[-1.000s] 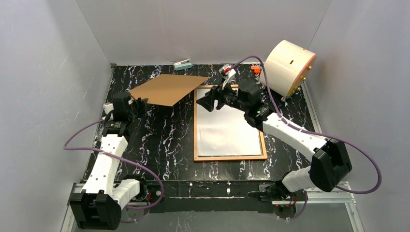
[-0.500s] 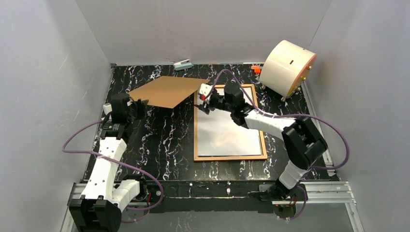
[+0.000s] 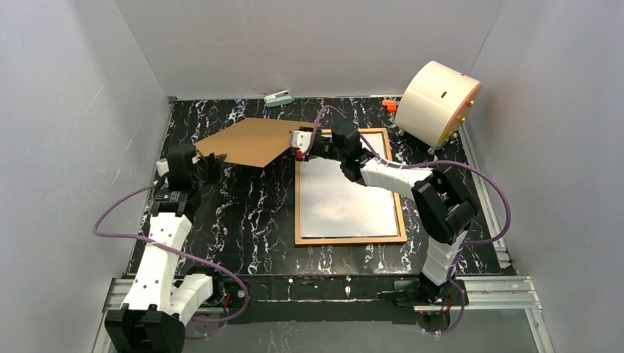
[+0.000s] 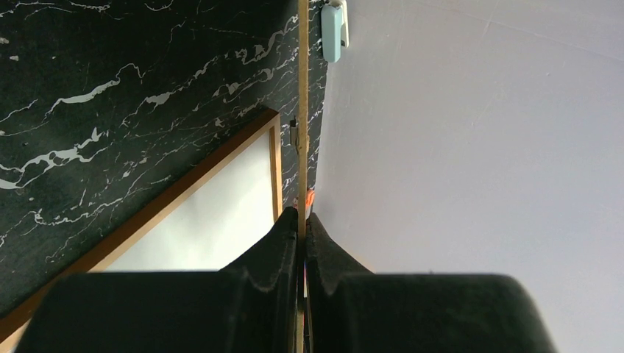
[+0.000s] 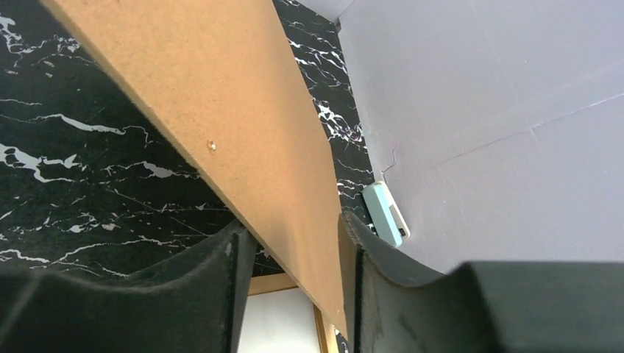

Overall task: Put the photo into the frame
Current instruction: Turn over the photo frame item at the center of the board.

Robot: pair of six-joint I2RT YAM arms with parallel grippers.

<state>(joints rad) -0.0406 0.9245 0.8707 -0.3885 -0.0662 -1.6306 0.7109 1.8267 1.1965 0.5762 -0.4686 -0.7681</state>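
Observation:
The orange-brown wooden frame (image 3: 349, 240) lies flat right of centre. Inside it lies the photo (image 3: 346, 198), white reverse up, its print hidden. A plain brown backing board (image 3: 254, 140) hangs tilted above the table, left of the frame's far corner. My left gripper (image 3: 213, 157) is shut on the board's left corner; in the left wrist view the fingertips (image 4: 302, 217) pinch its thin edge (image 4: 302, 110). My right gripper (image 3: 296, 141) straddles the board's right corner. Its jaws (image 5: 291, 228) stand apart around the board (image 5: 221, 110), the left finger off it.
A cream round drum (image 3: 440, 103) stands at the back right, an orange piece (image 3: 389, 106) beside it. A small teal and white object (image 3: 279, 98) lies against the back wall. Grey walls close in the black marbled table (image 3: 235, 213) on three sides.
My right arm has swung left from over the frame's far end to the board's right corner, and its jaws have narrowed. The left gripper has kept its hold on the board.

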